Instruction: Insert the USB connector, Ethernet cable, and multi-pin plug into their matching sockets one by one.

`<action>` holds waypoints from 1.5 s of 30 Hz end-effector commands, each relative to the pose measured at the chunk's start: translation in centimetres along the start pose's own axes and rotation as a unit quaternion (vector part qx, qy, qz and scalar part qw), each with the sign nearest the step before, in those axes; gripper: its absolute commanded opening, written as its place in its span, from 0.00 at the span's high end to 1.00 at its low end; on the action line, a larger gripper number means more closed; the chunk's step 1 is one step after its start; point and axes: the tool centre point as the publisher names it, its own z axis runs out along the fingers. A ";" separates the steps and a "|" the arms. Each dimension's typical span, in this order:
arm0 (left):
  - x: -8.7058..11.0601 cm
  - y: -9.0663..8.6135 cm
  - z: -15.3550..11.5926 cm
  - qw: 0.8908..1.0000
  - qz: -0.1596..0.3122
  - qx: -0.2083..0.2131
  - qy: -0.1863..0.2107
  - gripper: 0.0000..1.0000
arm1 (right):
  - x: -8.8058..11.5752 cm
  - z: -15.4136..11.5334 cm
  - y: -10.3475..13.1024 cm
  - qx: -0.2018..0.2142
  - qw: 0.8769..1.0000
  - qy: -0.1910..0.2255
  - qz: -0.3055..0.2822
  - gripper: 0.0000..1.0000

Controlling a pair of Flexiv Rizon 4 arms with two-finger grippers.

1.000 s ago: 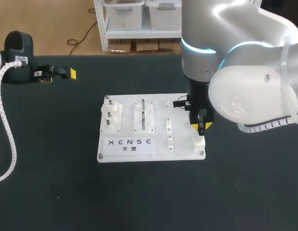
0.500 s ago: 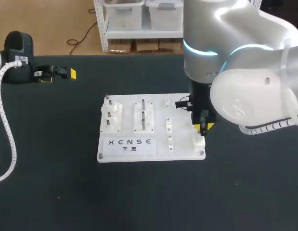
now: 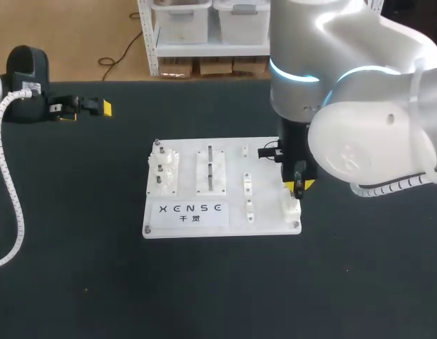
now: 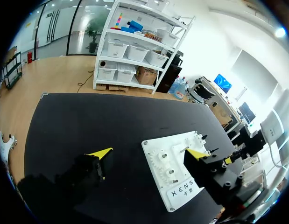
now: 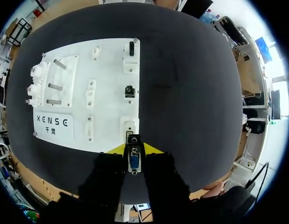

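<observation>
The multi-pin plug [image 5: 134,161] sat clamped from both sides between the yellow-tipped fingers of your right gripper [image 5: 134,150]. Its nose pointed at the matching socket [image 5: 130,127] just ahead on the white board [image 5: 111,60] — whether the two were already touching, I could not tell.

In the head view this put the plug over the board's lower right corner, right of the frame's centre, under the bulk of your right arm [image 3: 359,106].

I judged the plug to be light and rigid, a hard shell with no give, so it would not sag in the grip. Its pins were likely delicate and would bend if it went in skewed. The flat sides of the shell were the place to hold it, square to the socket, and your fingers looked set that way.

Your left gripper [image 3: 91,107] lay in the upper left of the frame, well apart from the board — fingers spread, nothing between them.
</observation>
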 end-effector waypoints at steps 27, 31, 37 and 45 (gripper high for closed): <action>0.0 0.0 0.0 1.000 0.000 0.000 0.000 0.00 | -1.0 0.8 0.6 0.013 1.000 -0.010 0.005 1.00; 0.0 0.0 0.0 1.000 0.000 0.000 0.000 0.00 | -0.9 0.7 0.6 0.011 1.000 -0.013 0.009 1.00; 0.0 0.0 0.0 1.000 0.000 0.000 0.000 0.00 | -0.6 0.8 0.3 0.001 1.000 -0.017 0.016 1.00; 0.0 0.0 0.0 1.000 0.000 0.000 0.000 0.00 | -0.3 1.2 0.0 0.001 0.999 -0.020 0.025 1.00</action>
